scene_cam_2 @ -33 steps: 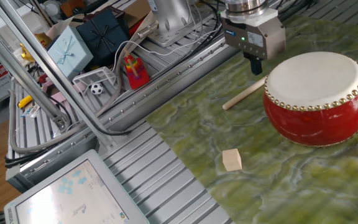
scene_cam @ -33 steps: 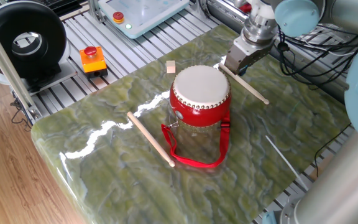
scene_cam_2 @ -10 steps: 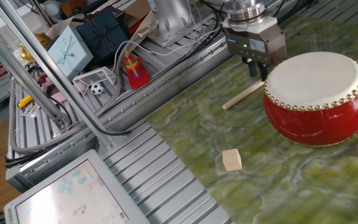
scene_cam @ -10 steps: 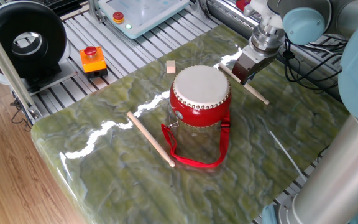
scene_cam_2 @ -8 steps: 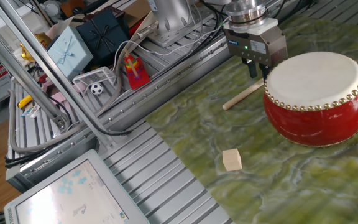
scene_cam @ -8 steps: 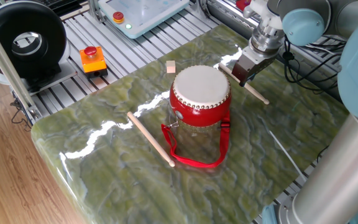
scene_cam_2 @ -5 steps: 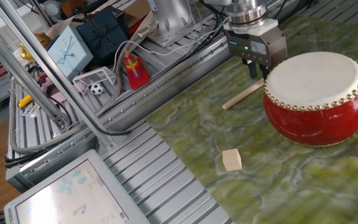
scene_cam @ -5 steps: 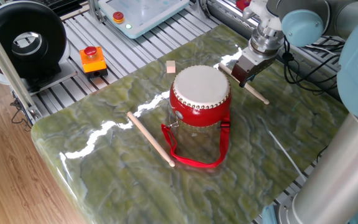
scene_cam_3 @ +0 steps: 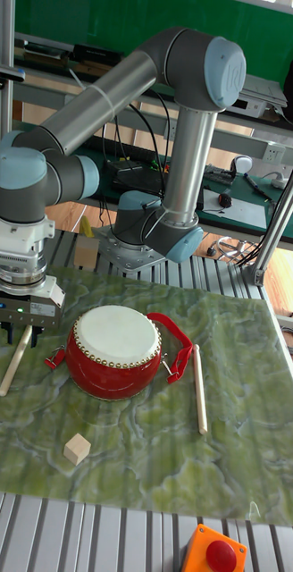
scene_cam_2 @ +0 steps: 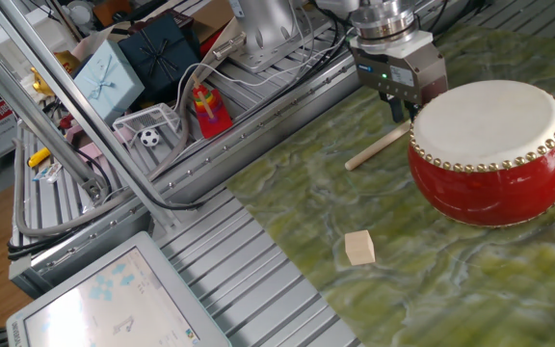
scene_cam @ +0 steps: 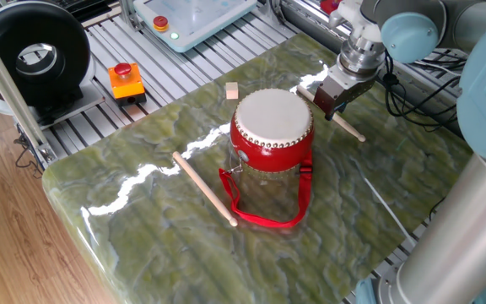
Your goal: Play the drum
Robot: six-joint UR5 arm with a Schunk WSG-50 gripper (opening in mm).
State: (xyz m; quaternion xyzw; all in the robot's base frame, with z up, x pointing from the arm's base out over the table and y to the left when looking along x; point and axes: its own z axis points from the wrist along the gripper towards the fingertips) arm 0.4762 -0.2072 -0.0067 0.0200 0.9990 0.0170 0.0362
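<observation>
The drum point(scene_cam: 271, 127) is small, round and red with an off-white head and stands upright mid-table; its red strap point(scene_cam: 264, 218) trails toward the front. It also shows in the other fixed view as the drum point(scene_cam_2: 489, 149) and in the tall view as the drum point(scene_cam_3: 115, 350). A thin wooden stick point(scene_cam: 344, 125) lies on the table just right of it. My gripper point(scene_cam: 326, 105) is low over this stick point(scene_cam_2: 379, 146), right beside the drum's rim. In the tall view my gripper point(scene_cam_3: 20, 334) is open, its fingers on either side of the stick point(scene_cam_3: 12, 362).
A second stick point(scene_cam: 205, 188) lies on the table left of the drum. A small wooden cube point(scene_cam: 232, 90) sits near the back edge. Off the green mat are an orange box with a red button point(scene_cam: 125, 80) and a black round device point(scene_cam: 32, 55).
Over the last three seconds my gripper came lower. In the last second it barely shifts. Drum and sticks lie unmoved.
</observation>
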